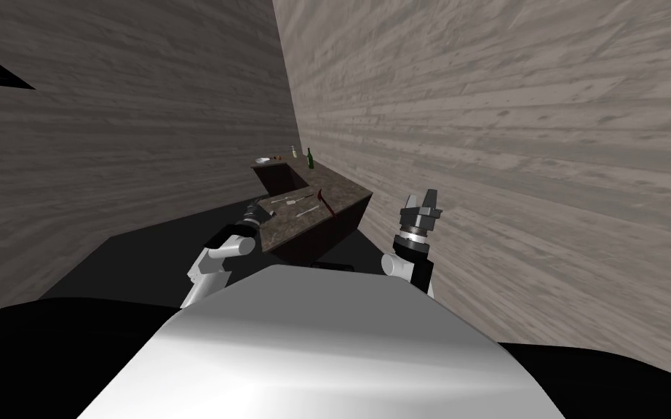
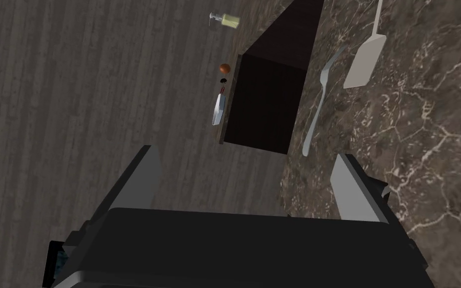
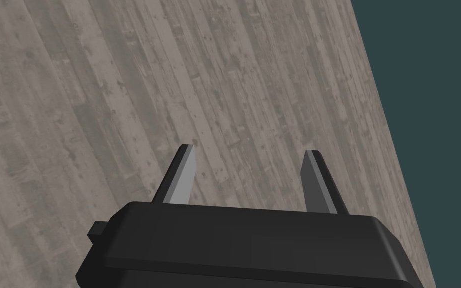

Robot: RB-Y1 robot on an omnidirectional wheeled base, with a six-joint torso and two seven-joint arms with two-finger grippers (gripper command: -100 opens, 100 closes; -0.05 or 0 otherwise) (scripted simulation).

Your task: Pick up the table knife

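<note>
A dark marbled counter [image 1: 341,190] stands in the corner ahead. Slim grey utensils [image 1: 307,212] lie on its top, and I cannot tell which is the table knife. My left gripper [image 1: 258,207] hovers at the counter's near left edge, open and holding nothing [image 2: 247,167]. In the left wrist view a grey fork [image 2: 317,107] lies just beyond its fingertips, and a pale spatula [image 2: 364,62] lies farther on. One finger [image 2: 347,182] is over the marble top [image 2: 424,130]. My right gripper [image 1: 421,198] is raised by the right wall, open and empty [image 3: 251,150].
A dark gap lies between the counter's arms beyond the fork. Past it are a white plate [image 2: 218,109], a small orange-red ball [image 2: 224,67] and a soap bottle [image 2: 227,20]. A green bottle [image 1: 310,158] stands at the back. A dark red item [image 1: 324,202] lies near the counter's right side.
</note>
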